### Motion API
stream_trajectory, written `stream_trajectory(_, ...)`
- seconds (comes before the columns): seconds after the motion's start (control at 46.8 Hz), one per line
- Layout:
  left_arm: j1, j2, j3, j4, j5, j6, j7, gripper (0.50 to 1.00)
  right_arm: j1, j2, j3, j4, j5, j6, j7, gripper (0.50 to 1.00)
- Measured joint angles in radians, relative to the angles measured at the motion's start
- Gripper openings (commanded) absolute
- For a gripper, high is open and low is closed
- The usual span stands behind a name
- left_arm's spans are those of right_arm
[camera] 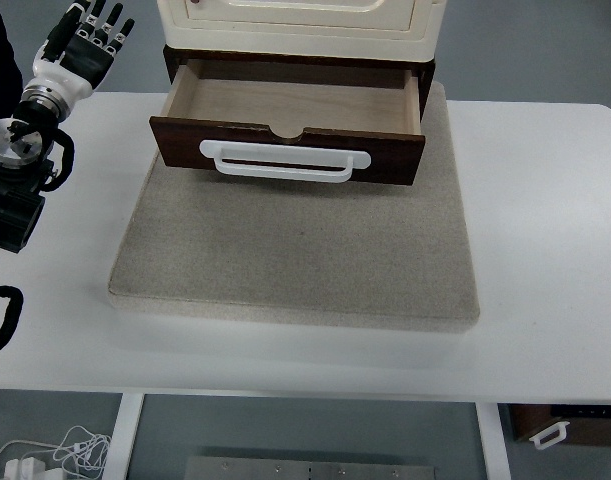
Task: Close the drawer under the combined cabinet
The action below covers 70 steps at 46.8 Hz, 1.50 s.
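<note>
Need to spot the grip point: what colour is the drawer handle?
White, against the dark brown drawer front; handle shows in top view.

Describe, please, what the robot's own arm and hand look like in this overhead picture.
Only the left arm shows. The left hand has black fingers with light grey segments and a white palm section. Below it sits a silver metal wrist joint on a black forearm housing, with a black cable looped beside it. The right arm is out of view.
</note>
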Motion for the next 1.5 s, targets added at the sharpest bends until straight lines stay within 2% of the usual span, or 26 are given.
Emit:
stream_trajectory(1.048,-0.017,0.015,0.008,0.028,0.025,0.002,0.0,0.996,0.0,0.0,0.0,0.0,0.0,0.0,0.0,0.952)
stream_trajectory(1.497,-0.13,0.123,0.023,0.027,0.092,0.005,0.0,0.996,0.0,0.0,0.0,0.0,0.0,0.0,0.0,0.952)
